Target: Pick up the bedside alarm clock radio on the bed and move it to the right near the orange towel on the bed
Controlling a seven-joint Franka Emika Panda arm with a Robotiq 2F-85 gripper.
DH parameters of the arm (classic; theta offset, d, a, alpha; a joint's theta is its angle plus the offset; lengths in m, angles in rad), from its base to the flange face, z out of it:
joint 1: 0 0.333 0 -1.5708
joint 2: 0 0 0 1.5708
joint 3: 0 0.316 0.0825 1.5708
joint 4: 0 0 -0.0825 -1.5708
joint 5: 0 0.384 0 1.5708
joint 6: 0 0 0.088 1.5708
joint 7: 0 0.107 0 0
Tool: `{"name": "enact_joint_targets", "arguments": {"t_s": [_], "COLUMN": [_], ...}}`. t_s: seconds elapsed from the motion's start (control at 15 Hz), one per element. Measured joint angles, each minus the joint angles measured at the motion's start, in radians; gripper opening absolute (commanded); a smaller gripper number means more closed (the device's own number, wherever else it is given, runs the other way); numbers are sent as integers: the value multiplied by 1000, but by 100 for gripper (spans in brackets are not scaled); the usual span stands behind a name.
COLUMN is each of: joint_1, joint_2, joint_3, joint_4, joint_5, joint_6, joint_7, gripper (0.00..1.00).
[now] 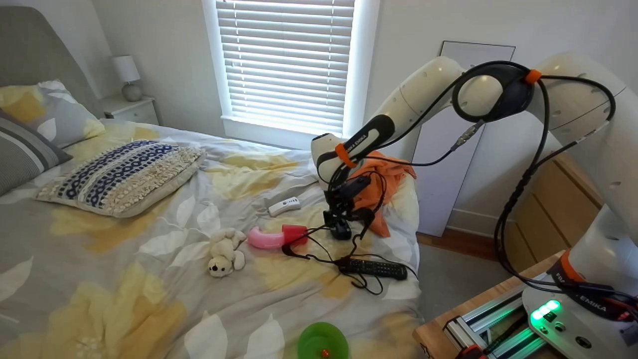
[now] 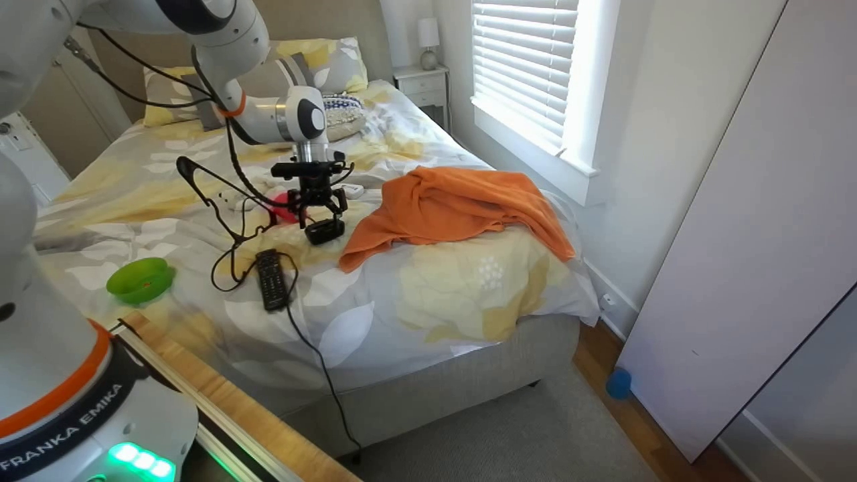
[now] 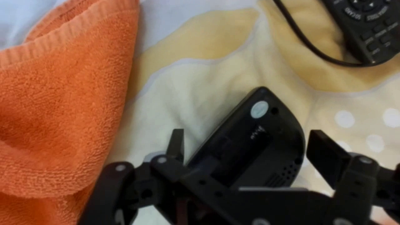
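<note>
The alarm clock radio is a black rounded device (image 3: 281,150) seen in the wrist view, with a pale round sticker and small holes in its face. It also shows beneath the fingers in both exterior views (image 1: 341,232) (image 2: 325,231). My gripper (image 3: 247,131) is open, with one finger on each side of the clock. A gap shows at the left finger and a thin one at the right finger. The gripper's body hides the clock's lower part. The orange towel (image 3: 62,109) lies close by, to the left in the wrist view; it shows in both exterior views (image 1: 394,174) (image 2: 455,201).
A black remote (image 1: 379,269) (image 2: 271,280) with a cable (image 2: 321,355) lies near the clock. A black hanger (image 2: 214,194) lies beside the gripper. A pink and red object (image 1: 266,238), white plush toy (image 1: 225,253), white device (image 1: 284,206) and green bowl (image 1: 323,339) are on the bed.
</note>
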Motion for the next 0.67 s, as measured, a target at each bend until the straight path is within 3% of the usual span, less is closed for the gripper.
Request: {"name": "enact_joint_targets", "arguments": {"t_s": [0.67], "joint_1": [6], "joint_2": [-143], "joint_3": [46], "joint_4": [-44], "joint_5": [26], "joint_6": [10], "joint_7": [35], "gripper": [100]}}
